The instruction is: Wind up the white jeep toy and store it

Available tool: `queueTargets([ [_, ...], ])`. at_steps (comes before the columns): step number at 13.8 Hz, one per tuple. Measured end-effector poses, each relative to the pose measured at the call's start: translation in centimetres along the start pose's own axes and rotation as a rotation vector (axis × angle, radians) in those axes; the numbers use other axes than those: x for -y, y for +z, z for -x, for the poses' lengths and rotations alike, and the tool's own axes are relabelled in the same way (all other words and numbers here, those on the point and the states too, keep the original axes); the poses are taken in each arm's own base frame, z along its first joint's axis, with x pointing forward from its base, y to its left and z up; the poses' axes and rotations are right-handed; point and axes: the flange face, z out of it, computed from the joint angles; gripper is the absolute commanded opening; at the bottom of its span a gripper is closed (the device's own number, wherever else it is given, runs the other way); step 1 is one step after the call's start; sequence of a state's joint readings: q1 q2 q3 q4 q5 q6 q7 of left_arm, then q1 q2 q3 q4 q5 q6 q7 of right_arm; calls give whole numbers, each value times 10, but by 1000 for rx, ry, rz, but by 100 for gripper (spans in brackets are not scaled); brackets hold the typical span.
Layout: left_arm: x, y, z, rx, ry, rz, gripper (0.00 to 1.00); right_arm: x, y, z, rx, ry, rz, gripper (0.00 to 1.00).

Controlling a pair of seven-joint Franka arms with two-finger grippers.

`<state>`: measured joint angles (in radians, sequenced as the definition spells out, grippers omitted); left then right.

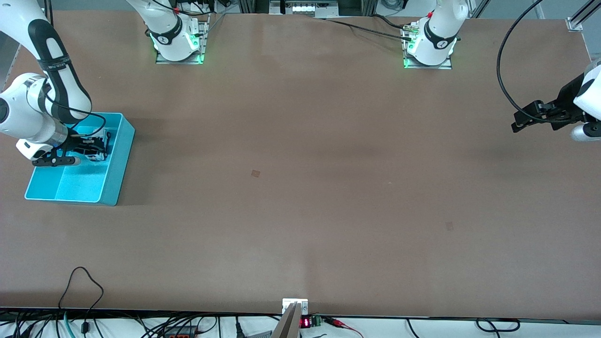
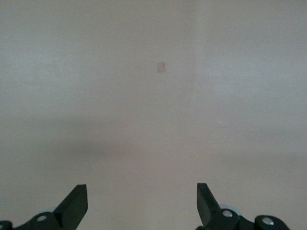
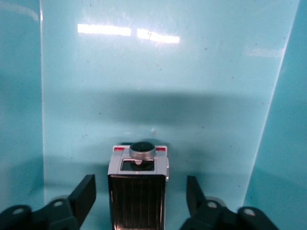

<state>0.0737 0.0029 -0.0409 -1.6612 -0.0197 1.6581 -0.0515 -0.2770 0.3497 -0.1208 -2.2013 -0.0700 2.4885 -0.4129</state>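
The white jeep toy, white with a dark ribbed roof and a round knob at one end, rests on the floor of the cyan bin at the right arm's end of the table. My right gripper is down inside the bin, open. One finger stands on each side of the jeep, with a gap showing on both sides. In the front view my right gripper hides most of the toy. My left gripper waits open and empty above bare table at the left arm's end, and its own wrist view shows the left gripper over plain tabletop.
The brown table carries two small darker patches; one patch shows in the left wrist view. Both arm bases stand at the robots' edge. Cables and a bracket line the edge nearest the front camera.
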Motion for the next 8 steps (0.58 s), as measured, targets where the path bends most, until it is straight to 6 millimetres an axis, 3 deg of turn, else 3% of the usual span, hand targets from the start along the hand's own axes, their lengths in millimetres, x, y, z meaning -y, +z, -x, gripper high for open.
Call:
queueTargets([
  [3,0,0,0,0,0,0,100,-4,-11,-7,-23,1,11,100],
  [5,0,0,0,0,0,0,100,-4,-30,-11,-26,-3,10,100],
  [6,0,0,0,0,0,0,100,1,-47,-15,-20,-13,4,100],
  [8,0,0,0,0,0,0,100,16,-101,-29,-10,-48,-8,100],
])
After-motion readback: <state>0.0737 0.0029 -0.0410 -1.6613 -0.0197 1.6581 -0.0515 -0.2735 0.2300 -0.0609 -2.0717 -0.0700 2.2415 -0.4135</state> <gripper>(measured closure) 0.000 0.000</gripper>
